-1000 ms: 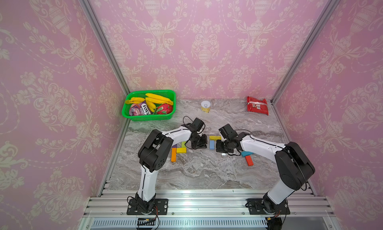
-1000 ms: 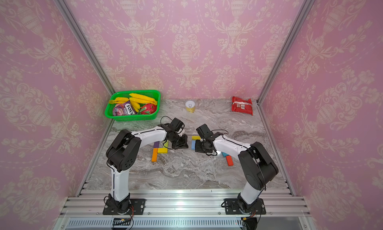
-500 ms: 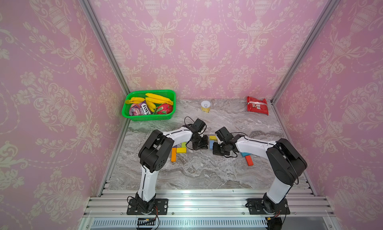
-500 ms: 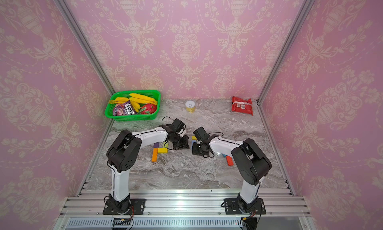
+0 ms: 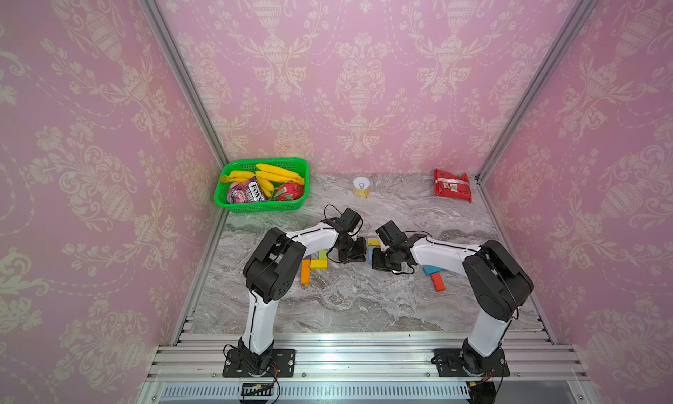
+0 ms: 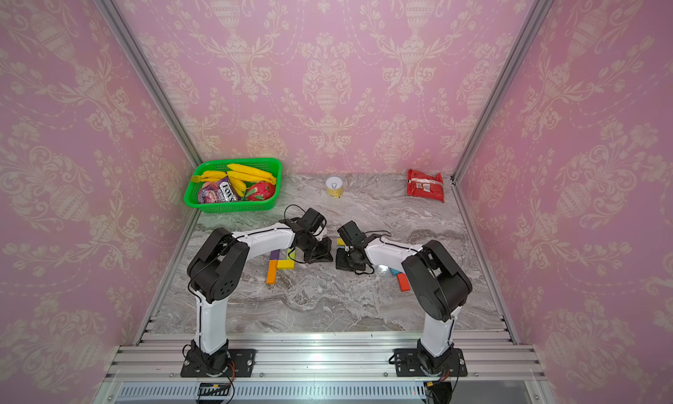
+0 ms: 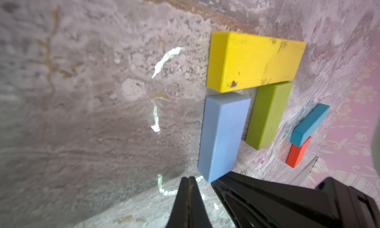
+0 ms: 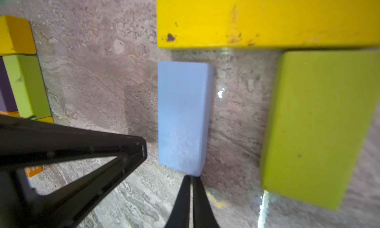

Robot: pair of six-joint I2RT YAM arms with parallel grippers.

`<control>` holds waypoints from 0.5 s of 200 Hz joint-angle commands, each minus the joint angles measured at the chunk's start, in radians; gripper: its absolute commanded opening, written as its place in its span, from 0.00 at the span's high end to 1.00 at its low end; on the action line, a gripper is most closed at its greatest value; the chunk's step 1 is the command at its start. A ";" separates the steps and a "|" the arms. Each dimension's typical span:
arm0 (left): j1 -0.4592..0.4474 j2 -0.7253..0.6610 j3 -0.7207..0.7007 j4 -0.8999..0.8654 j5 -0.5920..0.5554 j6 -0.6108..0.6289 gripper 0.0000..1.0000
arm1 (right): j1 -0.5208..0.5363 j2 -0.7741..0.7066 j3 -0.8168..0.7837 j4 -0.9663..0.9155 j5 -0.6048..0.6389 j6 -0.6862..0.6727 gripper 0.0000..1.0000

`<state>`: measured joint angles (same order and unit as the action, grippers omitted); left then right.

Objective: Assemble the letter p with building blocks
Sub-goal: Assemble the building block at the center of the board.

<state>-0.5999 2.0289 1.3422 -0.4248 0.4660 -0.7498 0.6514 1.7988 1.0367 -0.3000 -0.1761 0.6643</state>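
Observation:
Three building blocks form a group: a yellow block point(image 7: 255, 60) lies across the ends of a light blue block point(image 7: 223, 134) and a lime green block point(image 7: 269, 114). My right gripper point(image 8: 191, 177) is shut and empty, its tips against the light blue block's point(image 8: 184, 118) near end. My left gripper point(image 7: 189, 178) is shut and empty on the bare table beside that block. In both top views the grippers point(image 5: 351, 254) point(image 5: 382, 260) face each other. A teal block point(image 5: 431, 269) and a red block point(image 5: 438, 282) lie to the right. An orange block point(image 5: 305, 271), a second yellow point(image 5: 318, 264), a lime and a purple block lie to the left.
A green basket point(image 5: 233, 207) with bananas, a dragon fruit and a packet stands at the back left. A small yellow can point(image 5: 361, 186) is at the back middle and a red snack packet point(image 5: 451, 185) at the back right. Pink walls close in three sides.
My right gripper has moved left, closer to the left gripper and up to the light blue block. The left arm has hardly moved.

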 commanded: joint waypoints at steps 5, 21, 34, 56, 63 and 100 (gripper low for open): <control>-0.004 -0.010 0.023 -0.012 0.017 0.019 1.00 | -0.005 0.033 0.035 -0.032 0.023 -0.012 0.91; -0.004 -0.012 0.025 -0.014 0.016 0.020 1.00 | -0.006 0.037 0.046 -0.043 0.029 -0.018 0.91; -0.005 -0.012 0.025 -0.014 0.016 0.021 1.00 | -0.007 0.040 0.051 -0.048 0.030 -0.023 0.91; -0.005 -0.009 0.025 -0.014 0.017 0.021 1.00 | -0.010 0.047 0.060 -0.058 0.029 -0.028 0.91; -0.005 -0.008 0.025 -0.014 0.017 0.021 1.00 | -0.010 0.047 0.060 -0.059 0.030 -0.030 0.91; -0.004 -0.010 0.023 -0.013 0.016 0.020 1.00 | -0.010 0.044 0.059 -0.054 0.023 -0.028 0.91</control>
<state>-0.5999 2.0289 1.3457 -0.4252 0.4660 -0.7498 0.6476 1.8286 1.0782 -0.3252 -0.1646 0.6582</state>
